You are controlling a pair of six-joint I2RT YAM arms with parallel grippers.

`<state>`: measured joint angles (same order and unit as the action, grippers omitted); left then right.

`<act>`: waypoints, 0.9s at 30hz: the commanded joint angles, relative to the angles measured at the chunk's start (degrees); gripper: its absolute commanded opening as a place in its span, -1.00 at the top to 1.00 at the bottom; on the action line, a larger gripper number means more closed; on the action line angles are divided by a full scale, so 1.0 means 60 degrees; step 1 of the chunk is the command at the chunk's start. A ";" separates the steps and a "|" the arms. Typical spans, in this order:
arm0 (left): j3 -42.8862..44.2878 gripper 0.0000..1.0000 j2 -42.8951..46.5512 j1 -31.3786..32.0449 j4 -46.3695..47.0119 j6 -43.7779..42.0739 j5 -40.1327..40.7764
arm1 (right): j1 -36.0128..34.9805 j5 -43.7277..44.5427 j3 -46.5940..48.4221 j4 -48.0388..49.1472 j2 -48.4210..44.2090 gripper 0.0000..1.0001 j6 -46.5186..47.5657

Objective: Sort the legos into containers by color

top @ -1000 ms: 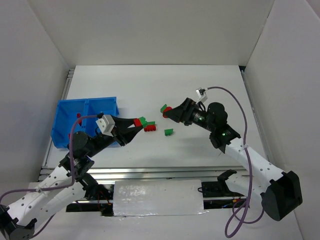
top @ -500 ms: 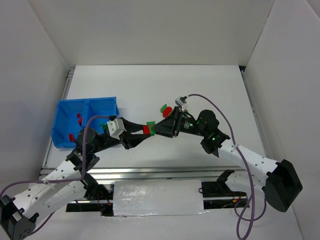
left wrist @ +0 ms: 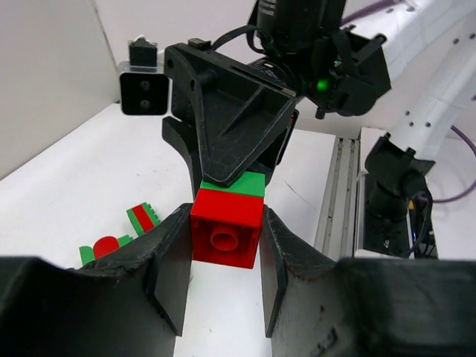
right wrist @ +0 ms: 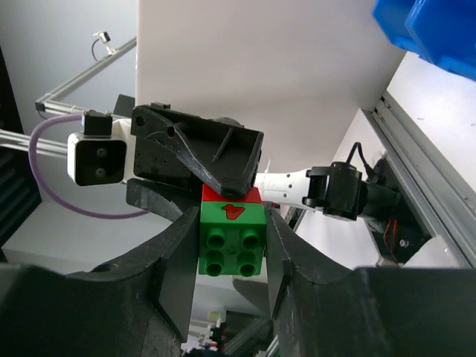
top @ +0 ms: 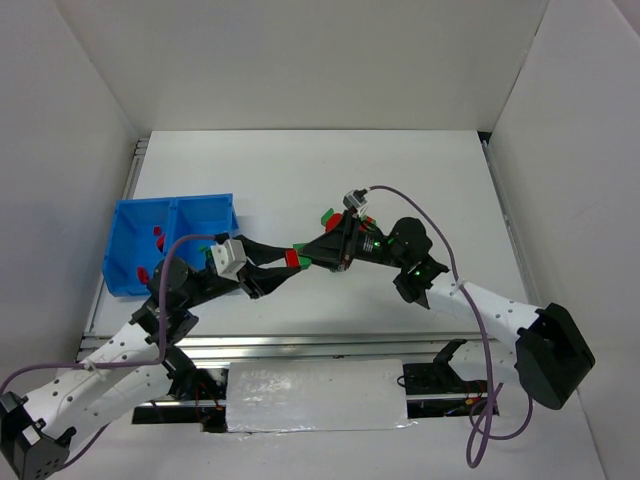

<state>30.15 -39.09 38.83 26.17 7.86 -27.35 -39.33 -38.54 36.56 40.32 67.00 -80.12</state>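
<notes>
The black left gripper [left wrist: 225,256] flanks a red brick [left wrist: 227,236] joined to a green brick [left wrist: 242,183], which the black right gripper [right wrist: 231,256] flanks. Right of the left claw, a red-and-green striped piece [left wrist: 143,218] lies on the white table [left wrist: 74,171]. The bin [top: 122,280] is blue.

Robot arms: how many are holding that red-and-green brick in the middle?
2. The left end effector pinches the red half of the brick; the right end effector pinches its green half. No other arm shows.

White table [top: 430,170], foil-wrapped panel [top: 315,395]
</notes>
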 commanded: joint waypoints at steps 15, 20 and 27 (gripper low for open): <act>0.4215 0.89 -0.1597 -0.3058 -0.8946 0.6478 1.2826 | 0.2600 0.0667 0.0251 -0.4170 -0.1279 1.00 0.4182; 0.3969 1.00 -0.2931 -0.6424 -0.8347 0.7343 1.0112 | 0.2571 0.0682 0.0338 -0.4492 -0.1484 1.00 0.4621; 0.4671 0.99 -0.5114 -0.7496 -0.9179 0.8619 1.1193 | 0.2512 0.0507 0.0616 -0.5327 -0.1792 1.00 0.5486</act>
<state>54.81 -68.14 -5.39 -25.21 53.12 35.83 -23.86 -34.92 37.01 10.28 58.24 -51.20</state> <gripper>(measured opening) 0.473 0.432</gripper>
